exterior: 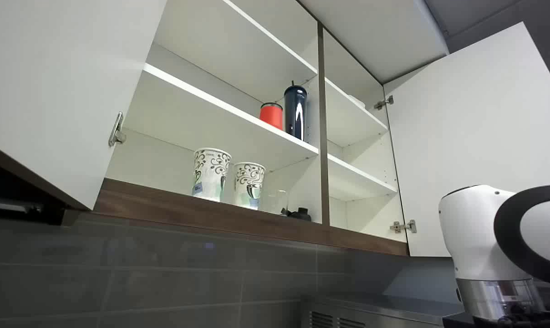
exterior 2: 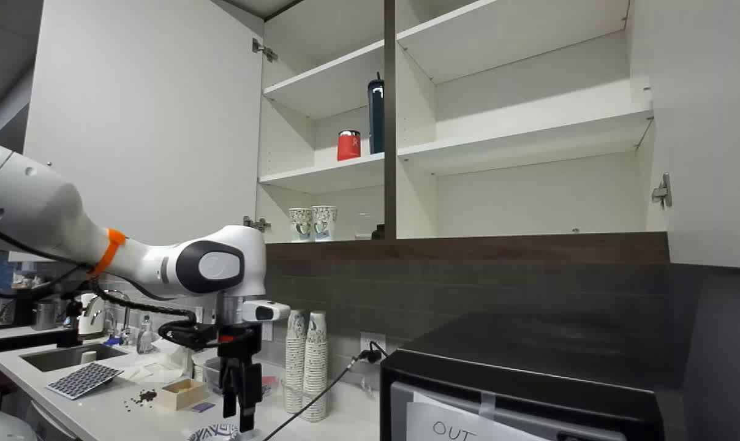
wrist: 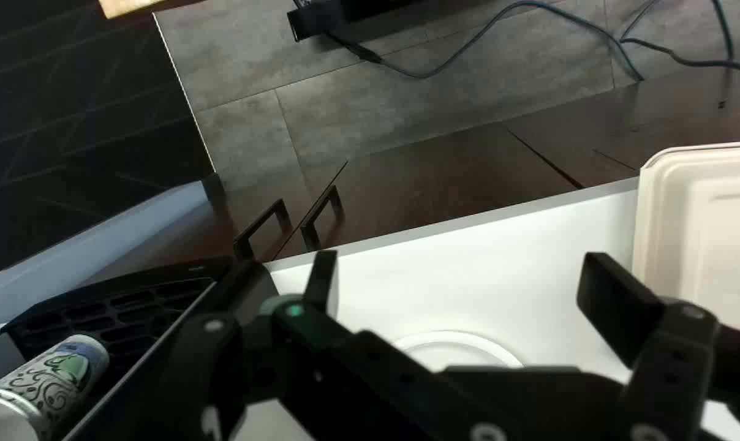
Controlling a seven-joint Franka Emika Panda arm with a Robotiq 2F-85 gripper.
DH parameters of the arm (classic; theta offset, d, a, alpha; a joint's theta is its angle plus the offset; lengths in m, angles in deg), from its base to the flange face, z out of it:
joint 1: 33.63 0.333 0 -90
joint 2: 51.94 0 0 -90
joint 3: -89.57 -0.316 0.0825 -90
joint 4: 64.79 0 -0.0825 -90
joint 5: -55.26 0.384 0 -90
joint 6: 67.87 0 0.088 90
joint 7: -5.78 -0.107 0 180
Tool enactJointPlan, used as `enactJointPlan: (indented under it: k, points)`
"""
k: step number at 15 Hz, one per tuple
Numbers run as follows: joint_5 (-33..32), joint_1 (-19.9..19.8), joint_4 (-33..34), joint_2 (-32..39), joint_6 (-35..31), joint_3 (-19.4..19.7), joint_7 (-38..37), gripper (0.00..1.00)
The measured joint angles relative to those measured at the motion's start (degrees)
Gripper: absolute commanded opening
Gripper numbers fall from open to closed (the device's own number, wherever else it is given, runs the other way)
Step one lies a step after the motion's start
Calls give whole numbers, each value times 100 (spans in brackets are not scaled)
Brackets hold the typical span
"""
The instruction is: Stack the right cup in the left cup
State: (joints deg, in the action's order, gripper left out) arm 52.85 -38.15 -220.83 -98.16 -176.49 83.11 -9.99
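The left cup (exterior: 211, 173), white and flared with dark greenish scrolls, stands upright on the bottom cabinet shelf; in an exterior view it shows partly behind its neighbour (exterior 2: 299, 223). The right cup (exterior: 249, 184), with the same pattern, stands upright close beside it, and also shows in an exterior view (exterior 2: 324, 222). My gripper (exterior 2: 238, 409) points down over the counter, well below the shelf and away from both cups. In the wrist view my gripper (wrist: 459, 285) has its fingers wide apart with nothing between them. Neither shelf cup can be made out in the wrist view.
A clear glass (exterior: 275, 201) and a black object (exterior: 298, 214) stand right of the cups. The red cup (exterior: 271, 115) and dark bottle (exterior: 295, 111) are one shelf higher. Cabinet doors (exterior: 475, 136) stand open. Cup stacks (exterior 2: 316, 367) and a microwave (exterior 2: 517, 380) are near my gripper.
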Motion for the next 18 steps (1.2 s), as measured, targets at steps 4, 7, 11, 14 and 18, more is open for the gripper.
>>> enactJointPlan:
  k: [4,7,11,14,18]
  points:
    - [0,0,0,1,0,0,0,100]
    - [0,0,0,1,0,0,0,100]
    - [208,0,80,132,-1,-9,-309,100]
    - [998,109,480,651,-9,-154,-869,100]
    - [2126,327,1234,1351,-34,-275,-1528,100]
